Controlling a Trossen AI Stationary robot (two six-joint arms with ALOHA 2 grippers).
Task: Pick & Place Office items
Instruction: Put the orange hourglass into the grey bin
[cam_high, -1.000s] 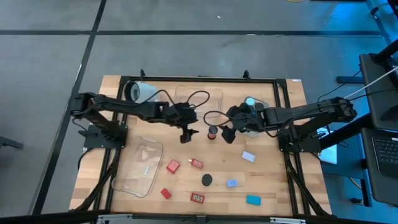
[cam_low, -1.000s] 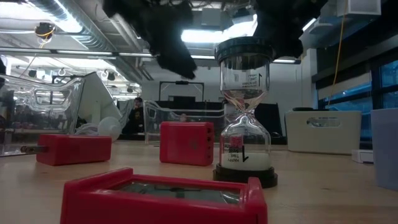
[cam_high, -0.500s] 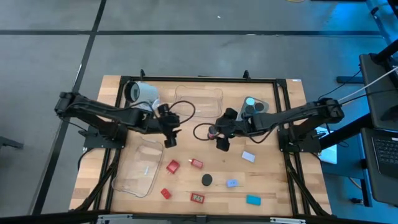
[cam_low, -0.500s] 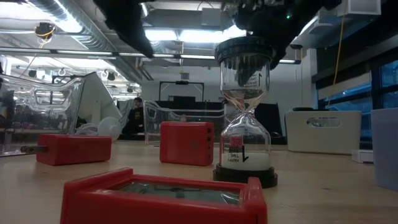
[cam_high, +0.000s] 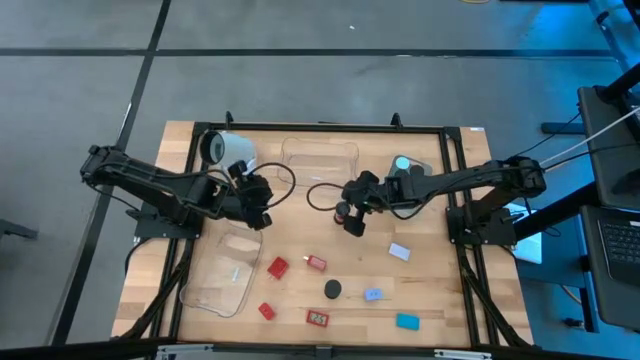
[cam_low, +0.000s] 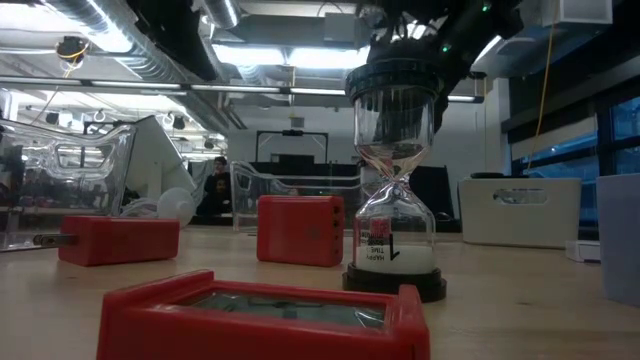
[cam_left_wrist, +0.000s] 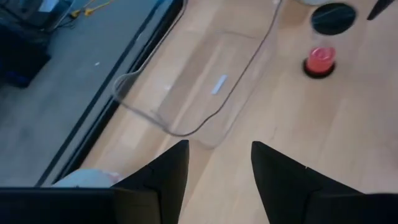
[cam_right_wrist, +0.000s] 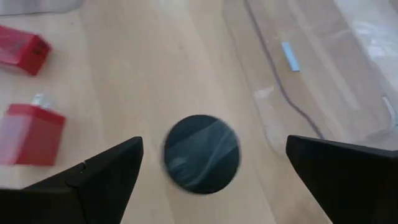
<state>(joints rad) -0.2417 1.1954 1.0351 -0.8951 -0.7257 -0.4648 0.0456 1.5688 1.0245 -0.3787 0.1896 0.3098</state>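
The right gripper (cam_high: 350, 217) hangs over the middle of the table with its fingers (cam_right_wrist: 99, 177) spread wide apart, and the hourglass (cam_low: 396, 180) stands directly beneath the gap between them; in the right wrist view its black round cap (cam_right_wrist: 201, 154) sits centred between the two dark fingers, touching neither. From table height the hourglass stands upright on its black base, white sand in the lower bulb, with the gripper's dark bulk just above its cap. The left gripper (cam_high: 255, 205) is well apart from it, toward the left side of the table above the far end of a clear plastic tray (cam_high: 225, 270); its fingers (cam_left_wrist: 163, 177) show a narrow gap between them with nothing in it, and its wrist view looks across a second clear tray (cam_left_wrist: 205, 93) to the black-capped hourglass farther off. The other office items lie on the near half of the table, clear of both grippers: a red block (cam_high: 278, 267) and another red piece (cam_high: 316, 263) near the tray, a black round knob (cam_high: 332, 289), a small red piece (cam_high: 266, 310), a red framed block (cam_high: 318, 318), a pale lavender piece (cam_high: 399, 251), a small blue piece (cam_high: 373, 295) and a teal block (cam_high: 407, 321). A white mug (cam_high: 226, 148) lies on its side at the far left corner of the table, and the second clear tray lies just beyond the hourglass.
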